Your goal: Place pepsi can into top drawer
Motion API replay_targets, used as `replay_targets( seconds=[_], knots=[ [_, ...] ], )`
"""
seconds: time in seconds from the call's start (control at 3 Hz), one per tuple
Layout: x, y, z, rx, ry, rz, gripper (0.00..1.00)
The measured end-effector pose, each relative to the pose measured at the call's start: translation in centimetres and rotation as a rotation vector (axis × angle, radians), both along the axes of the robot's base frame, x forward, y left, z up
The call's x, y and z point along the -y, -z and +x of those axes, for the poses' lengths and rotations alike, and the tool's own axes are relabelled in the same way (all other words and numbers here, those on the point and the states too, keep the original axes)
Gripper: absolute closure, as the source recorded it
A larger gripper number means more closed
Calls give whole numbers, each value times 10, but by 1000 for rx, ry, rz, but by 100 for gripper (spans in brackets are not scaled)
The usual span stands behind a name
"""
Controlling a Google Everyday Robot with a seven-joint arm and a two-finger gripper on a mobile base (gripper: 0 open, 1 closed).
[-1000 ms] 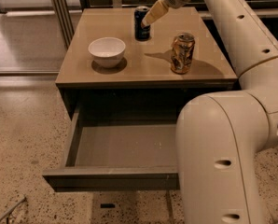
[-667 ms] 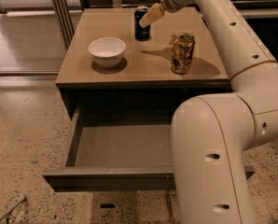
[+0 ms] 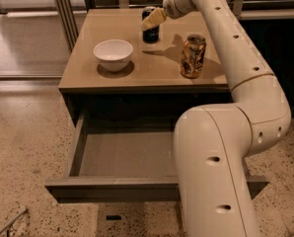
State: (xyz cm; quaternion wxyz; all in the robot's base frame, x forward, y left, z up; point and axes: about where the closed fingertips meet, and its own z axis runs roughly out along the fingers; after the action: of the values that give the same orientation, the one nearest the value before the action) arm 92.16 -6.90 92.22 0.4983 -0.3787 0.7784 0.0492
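Compared with a moment ago, the tool [image 3: 153, 19] is sitting slightly lower and further left, overlapping the top of the pepsi can [image 3: 151, 35], and I cannot tell whether it is open or closed on it. The dark cylindrical can is standing upright at the back of the smooth tan worktop [image 3: 157, 73], behind a round glossy white bowl [image 3: 113, 54] and a dented gold-brown can [image 3: 193, 56]. Below, the top drawer [image 3: 122, 157] is hanging pulled out, showing flat matte grey-brown panels.
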Motion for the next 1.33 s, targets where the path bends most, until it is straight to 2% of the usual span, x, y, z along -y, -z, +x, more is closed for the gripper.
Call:
replay_targets(
  seconds=[0.33, 1.33],
  knots=[
    [-9, 5, 7, 7, -9, 28, 0],
    [-22, 28, 15, -37, -4, 48, 0]
  ],
)
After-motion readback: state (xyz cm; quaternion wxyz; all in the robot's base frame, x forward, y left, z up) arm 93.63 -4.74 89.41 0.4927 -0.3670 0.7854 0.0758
